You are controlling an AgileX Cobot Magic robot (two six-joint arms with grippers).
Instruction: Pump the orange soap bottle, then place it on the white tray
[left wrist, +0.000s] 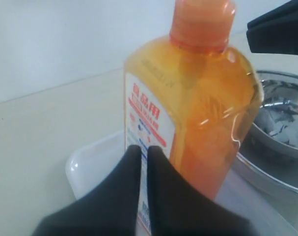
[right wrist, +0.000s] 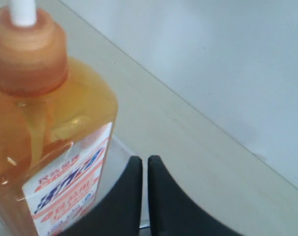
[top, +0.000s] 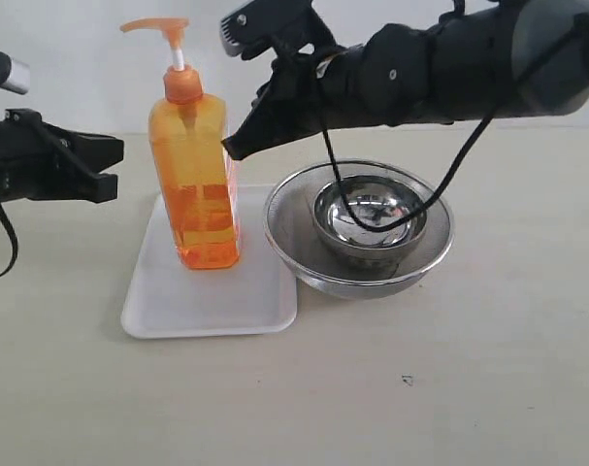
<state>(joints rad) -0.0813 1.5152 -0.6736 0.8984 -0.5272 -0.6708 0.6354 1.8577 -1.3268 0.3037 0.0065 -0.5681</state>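
The orange soap bottle (top: 192, 184) stands upright on the white tray (top: 207, 306), pump head raised on its white stem. My left gripper (top: 114, 167) hovers left of the bottle at mid-height, apart from it, shut with nothing between its fingers. In the left wrist view that gripper (left wrist: 144, 147) points at the bottle's label (left wrist: 144, 118), with the tray's corner (left wrist: 90, 164) below. My right gripper (top: 232, 148) reaches in from the right, shut and empty, its tip close beside the bottle's shoulder. The right wrist view has the gripper (right wrist: 145, 160) just beside the bottle (right wrist: 40, 123).
Right of the tray, touching its edge, sits a wide steel bowl (top: 294, 243) with a smaller steel bowl (top: 372, 218) inside. A black cable (top: 335, 184) from the right arm dangles over the bowls. The right gripper's tip (left wrist: 281, 29) shows above the bowl (left wrist: 281, 132) in the left wrist view.
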